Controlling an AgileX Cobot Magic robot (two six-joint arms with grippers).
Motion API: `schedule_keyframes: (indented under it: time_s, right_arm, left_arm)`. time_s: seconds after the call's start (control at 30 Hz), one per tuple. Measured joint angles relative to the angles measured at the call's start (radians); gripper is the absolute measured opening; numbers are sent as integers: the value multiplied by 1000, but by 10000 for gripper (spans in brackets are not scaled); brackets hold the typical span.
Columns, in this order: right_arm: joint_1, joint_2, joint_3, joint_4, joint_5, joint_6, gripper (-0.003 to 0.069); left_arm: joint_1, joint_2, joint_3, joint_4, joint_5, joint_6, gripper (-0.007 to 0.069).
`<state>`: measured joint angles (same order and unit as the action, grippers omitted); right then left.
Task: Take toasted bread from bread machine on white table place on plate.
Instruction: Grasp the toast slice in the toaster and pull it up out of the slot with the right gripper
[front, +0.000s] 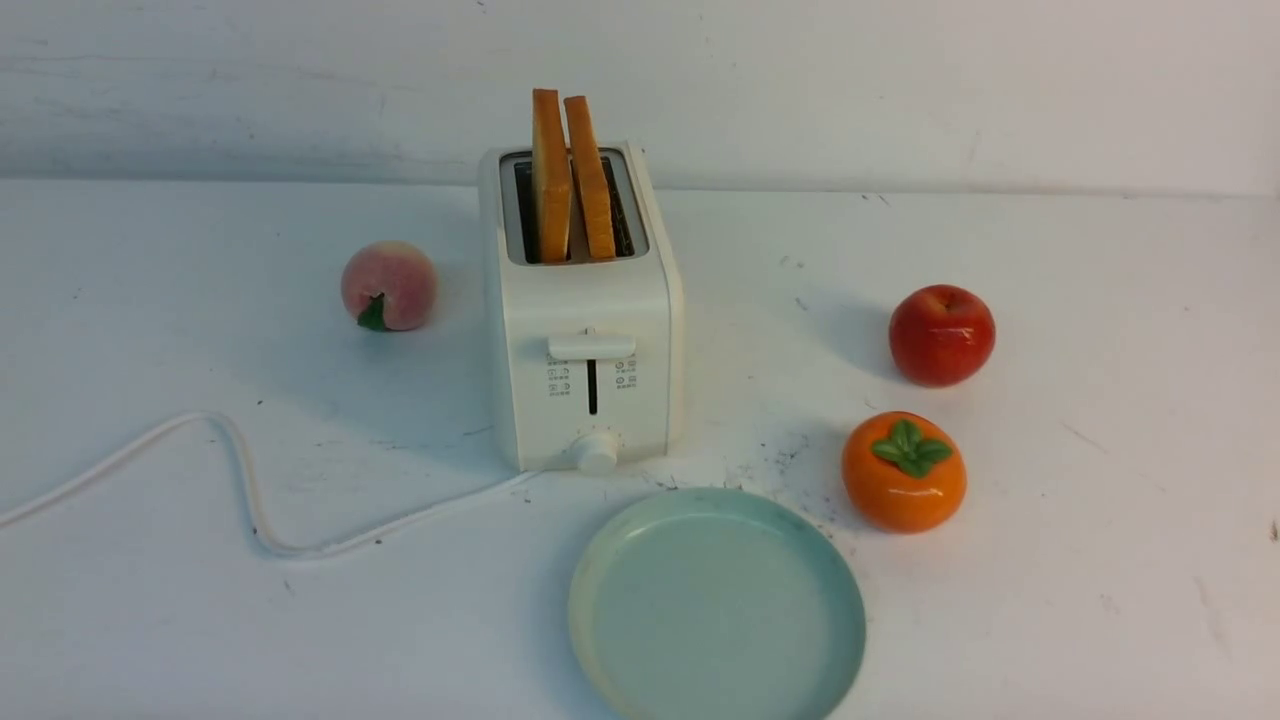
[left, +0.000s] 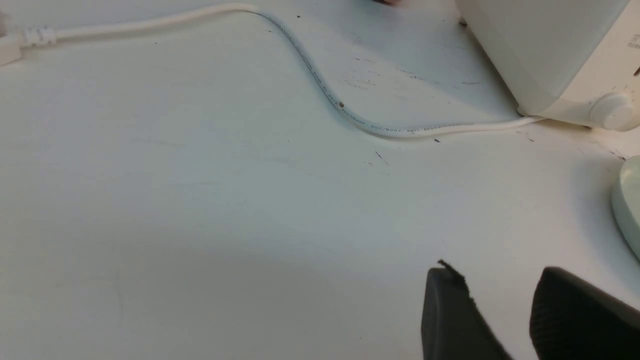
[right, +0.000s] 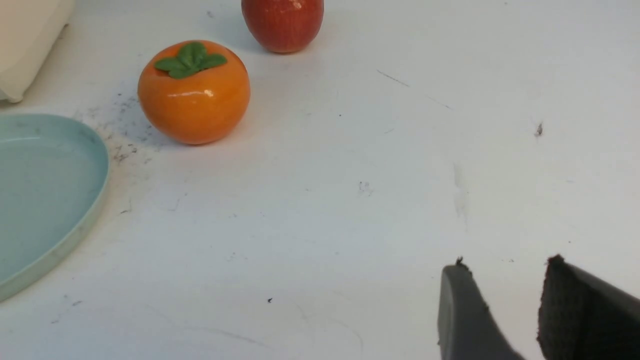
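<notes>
Two slices of toast stood on edge in the toaster (front: 590, 300) at the middle of the table (front: 1100, 560), sticking up out of the slots. Their faces turned left and right and their long sides ran near to far. The left slice (front: 551, 180) stood upright; the right slice (front: 591, 180) leaned left at its top. The toaster's lever (front: 590, 346) and knob (front: 597, 452) faced near.

The plate (front: 715, 610) lay bare just near-right of the toaster. A persimmon (front: 903, 470) sat beside the plate's far-right rim, with an apple (front: 941, 334) beyond it. A peach (front: 388, 285) lay left of the toaster, and the cord (front: 240, 470) trailed near-left.

The left pincer (left: 500, 272) and the right pincer (right: 505, 265) hung over bare table, fingers moderately apart, gripping nothing.
</notes>
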<state>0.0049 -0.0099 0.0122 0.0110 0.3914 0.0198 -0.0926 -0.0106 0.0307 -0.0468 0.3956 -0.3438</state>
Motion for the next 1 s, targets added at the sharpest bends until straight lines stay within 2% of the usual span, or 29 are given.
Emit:
schedule_keyframes:
  time_s: [0.83,0.93,0.97,1.0]
  right_arm:
    - [0,0,1,8,-9,8,240]
    - [0,0,11,165,-67,126,240]
    - [0,0,11,180,-67,135,240]
    - [0,0,13,272,-113,196,240]
  left_arm:
    - [0,0,0,-2,-1,-2,238]
    - [0,0,0,-87,-33,-60,238]
    - [0,0,0,-98,-33,-68,238]
    - [0,0,0,-180,-62,-124,238]
